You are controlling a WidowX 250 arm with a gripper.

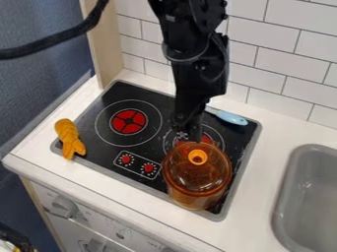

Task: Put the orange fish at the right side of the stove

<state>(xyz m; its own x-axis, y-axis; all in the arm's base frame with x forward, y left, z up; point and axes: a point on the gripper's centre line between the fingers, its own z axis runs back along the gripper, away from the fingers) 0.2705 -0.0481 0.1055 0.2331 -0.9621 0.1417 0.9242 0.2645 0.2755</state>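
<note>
The black gripper (187,132) hangs over the right half of the stove, just behind the amber pot's lid; how its fingers stand cannot be made out. The orange fish (70,139) lies at the stove's left edge, partly on the white counter and partly on the black top, well to the left of the gripper. The black stove (105,153) has red burners and is partly hidden by the arm and pot.
A transparent amber pot with a lid (197,176) stands on the stove's front right. A light-blue handled utensil (231,117) lies at the back right. The grey sink (284,197) is at the right, the tiled wall (289,61) behind.
</note>
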